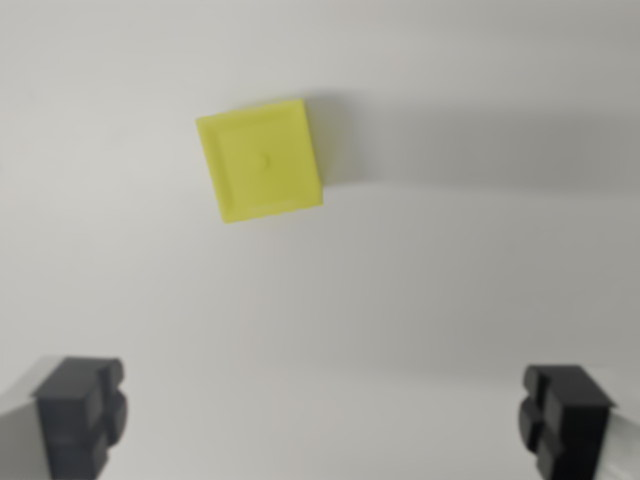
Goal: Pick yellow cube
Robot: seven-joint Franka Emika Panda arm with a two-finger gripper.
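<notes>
Cube [260, 160]: yellow, lying on the table [420, 290] in the upper middle of the wrist view, a little to the view's left of centre. It is sitting turned slightly, so its edges are running at a small angle to the frame. Its top face is showing a raised border and a small dot in the middle.

Shadow: a soft grey band is spreading from the cube toward the wrist view's right.

Table: plain white, filling the whole view.

Gripper [325, 420]: hanging above the table, with nothing between its fingers. It is standing well apart from the cube, which is lying ahead of it toward the top of the view.

Fingers: two dark pads are showing at the bottom corners, one [80, 410] at the view's left and one [565, 415] at the view's right. They are spread wide, with bare table showing between them.

Contact: nothing is touching the cube.

Focus: the cube's edges and the pads are looking slightly blurred.
</notes>
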